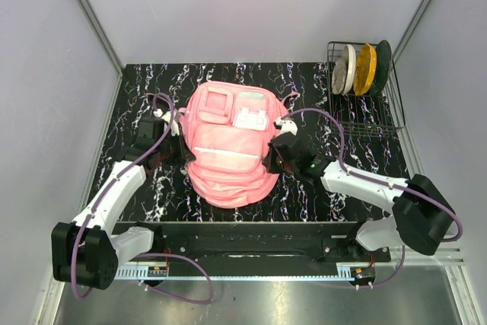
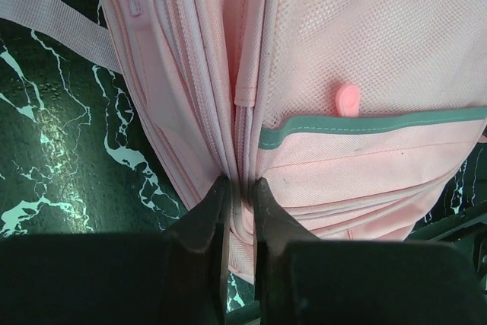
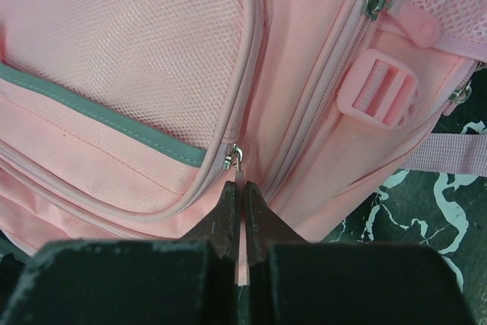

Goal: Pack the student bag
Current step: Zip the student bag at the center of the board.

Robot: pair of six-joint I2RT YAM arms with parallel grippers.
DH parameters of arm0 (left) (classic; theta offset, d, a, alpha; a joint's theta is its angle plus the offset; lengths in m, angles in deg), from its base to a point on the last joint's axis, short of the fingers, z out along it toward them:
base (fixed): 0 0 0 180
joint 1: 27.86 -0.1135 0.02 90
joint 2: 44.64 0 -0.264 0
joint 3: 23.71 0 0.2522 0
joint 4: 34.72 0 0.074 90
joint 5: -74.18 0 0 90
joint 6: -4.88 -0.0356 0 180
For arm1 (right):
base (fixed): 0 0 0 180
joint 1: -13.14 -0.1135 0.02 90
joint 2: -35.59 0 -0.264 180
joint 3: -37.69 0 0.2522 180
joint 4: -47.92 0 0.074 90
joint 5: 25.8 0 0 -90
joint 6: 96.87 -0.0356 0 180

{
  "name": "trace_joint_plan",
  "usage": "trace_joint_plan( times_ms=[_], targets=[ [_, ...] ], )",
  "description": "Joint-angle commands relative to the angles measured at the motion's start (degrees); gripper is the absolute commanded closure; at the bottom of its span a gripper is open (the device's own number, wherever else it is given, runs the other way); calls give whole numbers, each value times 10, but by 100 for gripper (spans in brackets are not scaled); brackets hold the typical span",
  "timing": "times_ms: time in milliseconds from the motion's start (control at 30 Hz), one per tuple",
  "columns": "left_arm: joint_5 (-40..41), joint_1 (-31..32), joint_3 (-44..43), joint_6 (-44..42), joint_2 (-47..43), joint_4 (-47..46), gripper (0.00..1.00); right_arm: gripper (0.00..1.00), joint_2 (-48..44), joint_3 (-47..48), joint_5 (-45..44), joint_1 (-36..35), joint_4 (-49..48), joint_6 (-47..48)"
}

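Closest to each wrist lens were our own dark fingers (image 2: 204,222). Our left gripper (image 2: 240,188) was narrowed to a slim gap, its tips pinching a fold of the student bag (image 1: 228,156) along a side seam (image 2: 237,112) on the bag's left flank. Our right gripper (image 3: 242,189) was closed tight, the thin pink zipper pull (image 3: 240,176) caught between its tips just below the metal slider (image 3: 234,156), beside the mint-trimmed mesh pocket (image 3: 114,58). The bag lay front up in the middle of the black marbled table (image 1: 137,89), between our two arms, with the dish rack (image 1: 364,104) well apart at the far right. We judged the bag soft, floppy and fairly light, its cloth likely to bunch and drag rather than keep its shape. We reckoned the pull tabs, seams, straps and plastic buckle (image 3: 378,85) were firmer holds than the mesh, which could snag. One claw would probably have to anchor the cloth while the other drew the zipper.
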Motion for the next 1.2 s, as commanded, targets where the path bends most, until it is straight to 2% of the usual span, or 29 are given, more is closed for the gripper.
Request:
trace_joint_plan(
  times_ms=[0,100,133,167,233,267,333,400,433,500,667,867,1000,1167],
  targets=[
    [-22,-10,-18,-27,-3,-23,100,100,17,29,-65,25,-3,14],
    [-54,9,-26,-19,0,1,100,96,8,30,-89,28,29,-5],
    [-48,37,-22,-16,-4,0,100,93,4,30,-99,29,37,-10],
    [-37,51,-18,-8,-9,-2,100,84,-5,28,-110,31,42,-13],
    [-19,67,2,-1,-16,-9,97,61,-15,24,-117,38,68,-26],
    [-23,68,6,3,-17,-10,90,43,-26,23,-126,39,77,-33],
    [-61,81,6,8,-17,-10,80,27,-49,18,-125,49,95,-41],
    [-52,106,-6,15,-25,-8,67,17,-66,12,-132,55,112,-53],
    [-40,133,-13,15,-26,-5,58,14,-76,10,-136,60,117,-56],
    [2,146,-34,12,-26,17,39,13,-103,10,-137,74,131,-60],
    [39,146,-77,-8,-32,59,31,11,-146,26,-91,102,141,-76],
    [110,147,-94,-4,-44,61,21,12,-118,58,20,113,139,-84],
    [103,147,-55,25,-44,14,18,14,-78,53,97,113,95,-90],
    [95,146,-10,72,-20,-56,14,14,-31,40,97,113,70,-96]
  ],
)
